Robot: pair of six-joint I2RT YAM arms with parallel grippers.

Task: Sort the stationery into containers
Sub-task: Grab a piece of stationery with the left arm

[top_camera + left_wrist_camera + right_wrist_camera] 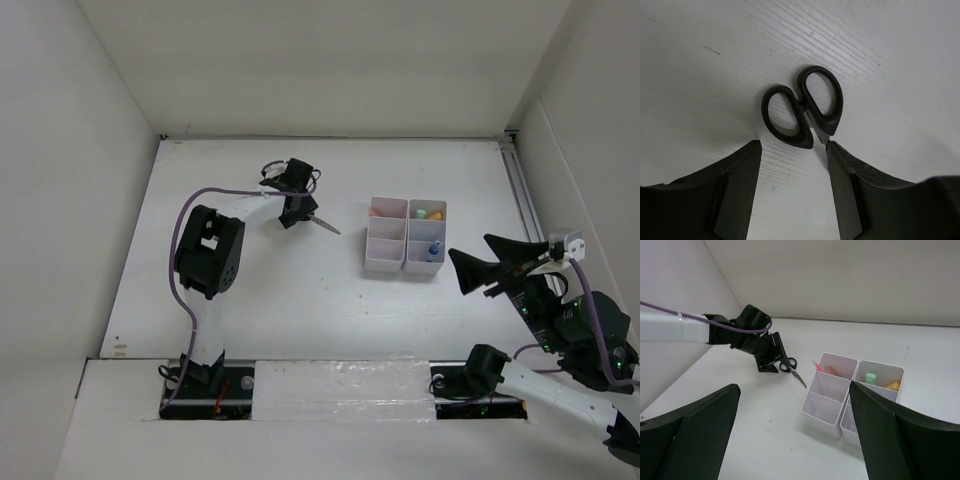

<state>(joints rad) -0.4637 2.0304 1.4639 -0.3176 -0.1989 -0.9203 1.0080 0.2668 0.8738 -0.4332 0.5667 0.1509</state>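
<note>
Scissors [805, 112]: matte black oval loop handles, grey pointed blades; on the white worktop left of centre, toward the far edge, loops between the parted fingertips of the left gripper [793, 145]. Organiser [405, 235]: white plastic, six square cells, right of centre. Right gripper [794, 386]: fingers spread wide, near the right edge.

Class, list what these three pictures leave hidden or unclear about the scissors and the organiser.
Scissors: left wrist view shows only the handles and part of the blades; the rest is hidden behind the left tool.
Organiser: in the right wrist view, a finger of the right tool hides its near right compartments.
Organiser's contents: in the top view, too small to name.
Right arm: top view, cut off by the bottom right edge.
</note>
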